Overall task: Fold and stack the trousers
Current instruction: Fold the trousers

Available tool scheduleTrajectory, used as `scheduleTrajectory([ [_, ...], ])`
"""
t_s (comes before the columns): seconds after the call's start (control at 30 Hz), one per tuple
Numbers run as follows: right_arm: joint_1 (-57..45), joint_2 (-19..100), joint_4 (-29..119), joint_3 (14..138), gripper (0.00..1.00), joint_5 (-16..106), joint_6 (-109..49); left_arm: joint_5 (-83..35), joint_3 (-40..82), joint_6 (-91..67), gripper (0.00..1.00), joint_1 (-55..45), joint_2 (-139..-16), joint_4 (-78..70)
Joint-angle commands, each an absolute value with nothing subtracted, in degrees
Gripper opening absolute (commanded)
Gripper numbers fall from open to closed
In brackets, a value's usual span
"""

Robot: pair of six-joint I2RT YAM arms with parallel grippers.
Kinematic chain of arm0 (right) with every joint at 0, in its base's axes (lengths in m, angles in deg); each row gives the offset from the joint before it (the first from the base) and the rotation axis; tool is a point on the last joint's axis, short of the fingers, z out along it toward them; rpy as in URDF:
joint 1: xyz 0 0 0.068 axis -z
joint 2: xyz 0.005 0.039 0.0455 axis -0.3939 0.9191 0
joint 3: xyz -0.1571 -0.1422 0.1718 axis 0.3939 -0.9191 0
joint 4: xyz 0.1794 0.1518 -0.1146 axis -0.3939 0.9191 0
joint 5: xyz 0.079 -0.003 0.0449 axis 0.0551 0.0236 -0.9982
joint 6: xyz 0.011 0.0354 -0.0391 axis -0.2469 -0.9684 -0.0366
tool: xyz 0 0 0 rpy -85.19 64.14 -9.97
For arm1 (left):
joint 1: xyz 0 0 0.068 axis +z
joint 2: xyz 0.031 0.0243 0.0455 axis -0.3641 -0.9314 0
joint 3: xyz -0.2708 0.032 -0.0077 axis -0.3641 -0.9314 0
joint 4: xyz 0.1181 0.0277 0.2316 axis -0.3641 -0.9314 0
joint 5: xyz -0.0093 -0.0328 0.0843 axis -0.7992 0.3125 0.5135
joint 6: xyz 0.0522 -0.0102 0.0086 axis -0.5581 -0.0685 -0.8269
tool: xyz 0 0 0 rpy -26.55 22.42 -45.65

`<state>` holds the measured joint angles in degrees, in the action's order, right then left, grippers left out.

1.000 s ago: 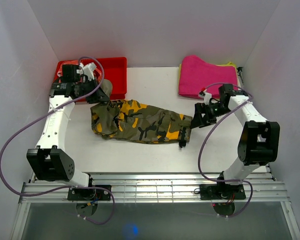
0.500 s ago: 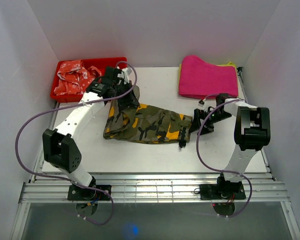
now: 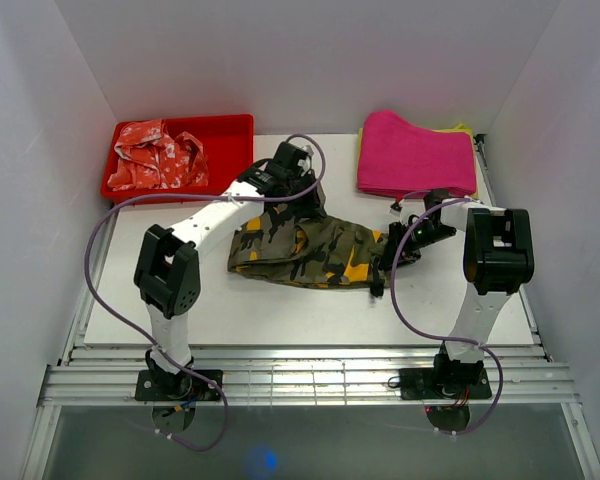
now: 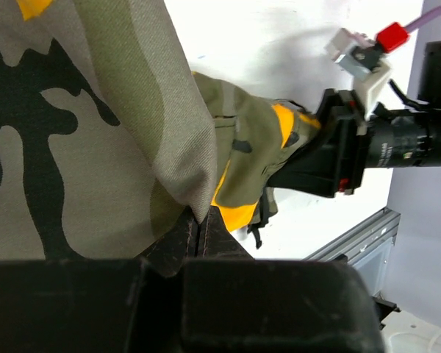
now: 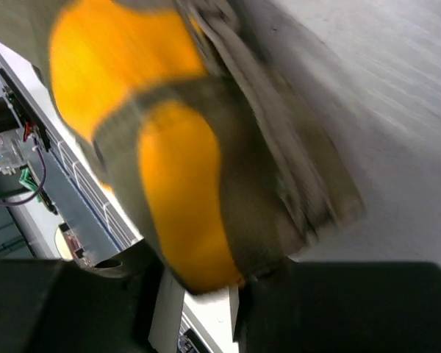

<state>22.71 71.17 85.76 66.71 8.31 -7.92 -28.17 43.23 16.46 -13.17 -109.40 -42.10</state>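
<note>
The left gripper (image 3: 302, 206) has swept from ten o'clock to centre, jaws pinching the camouflage trousers (image 3: 315, 250) mid-bench. The right gripper (image 3: 388, 254) is closing on their three-o'clock end. Folding looks underway; next, lay the carried end down.

The top view is bright and evenly lit, with only soft, weak shadows on the white table (image 3: 280, 300) beside the camouflage-print cloth trousers (image 3: 310, 250). A small blue glare spot (image 3: 263, 460) sits at the lower centre of that frame. The left wrist view is sharp on the cloth, but its lower edge is very dark. The right wrist view is heavily blurred and smeared.
</note>
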Motion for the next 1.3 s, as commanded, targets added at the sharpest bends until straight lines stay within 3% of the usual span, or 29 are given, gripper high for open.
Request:
scheduleTrajectory([
  [0.0,21.5,71.5,85.3,65.8,0.28,5.2,-7.0,-27.5,47.6,21.0,0.00,-16.5,-110.6,-36.6],
  [0.37,21.4,70.2,84.7,63.4,0.15,4.8,-6.4,-22.9,51.3,25.2,0.00,-22.0,-115.7,-35.9],
  [1.27,21.4,69.8,85.4,63.0,0.14,2.9,-5.5,-19.6,58.6,32.1,0.00,-31.2,-125.9,-33.2],
])
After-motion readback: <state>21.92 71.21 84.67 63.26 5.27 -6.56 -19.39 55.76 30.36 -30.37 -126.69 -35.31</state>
